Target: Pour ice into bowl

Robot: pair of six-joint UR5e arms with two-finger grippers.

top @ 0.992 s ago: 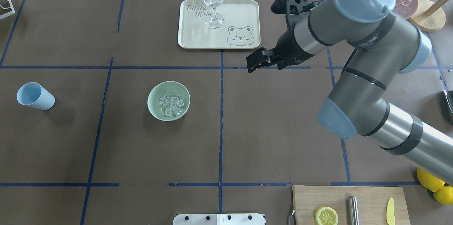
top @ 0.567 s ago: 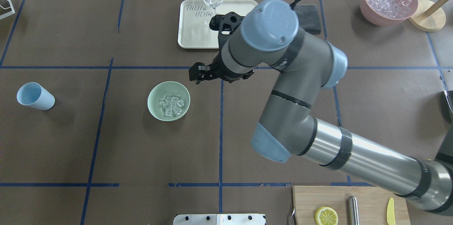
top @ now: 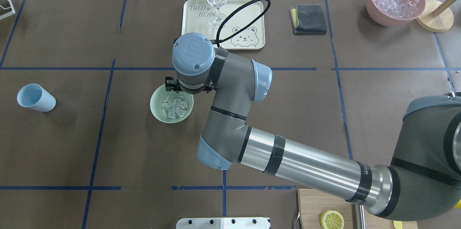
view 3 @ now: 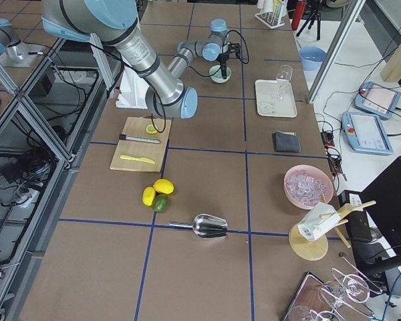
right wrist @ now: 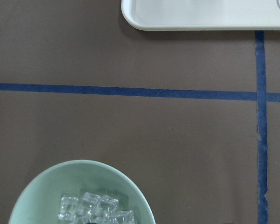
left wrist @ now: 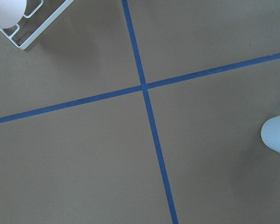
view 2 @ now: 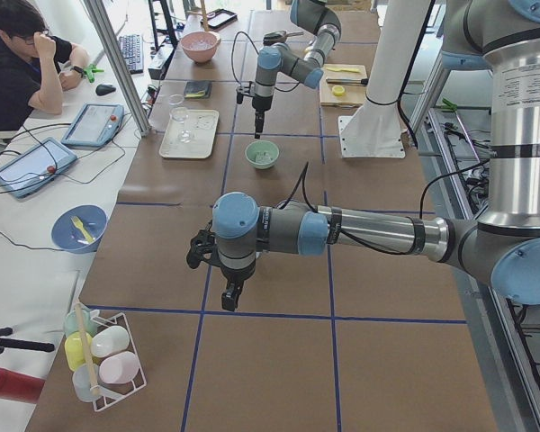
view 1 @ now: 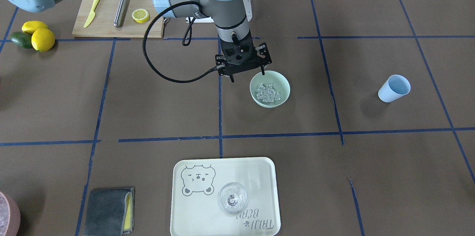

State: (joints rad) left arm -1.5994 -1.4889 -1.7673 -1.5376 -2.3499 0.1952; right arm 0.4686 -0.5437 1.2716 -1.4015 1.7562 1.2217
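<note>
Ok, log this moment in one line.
ice: in bowl | right pincer: open, above bowl's edge | left pincer: far from bowl

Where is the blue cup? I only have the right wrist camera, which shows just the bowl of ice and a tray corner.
Observer: The blue cup sits alone on the table, to the robot's left of the bowl, in neither gripper.
Operator: What is my right gripper doing?
Observer: The right gripper is open and empty, hanging in the air near the bowl's rim.
Operator: And the left one?
Observer: The left gripper hangs over the table near the cup. I cannot tell whether it is open or shut.
</note>
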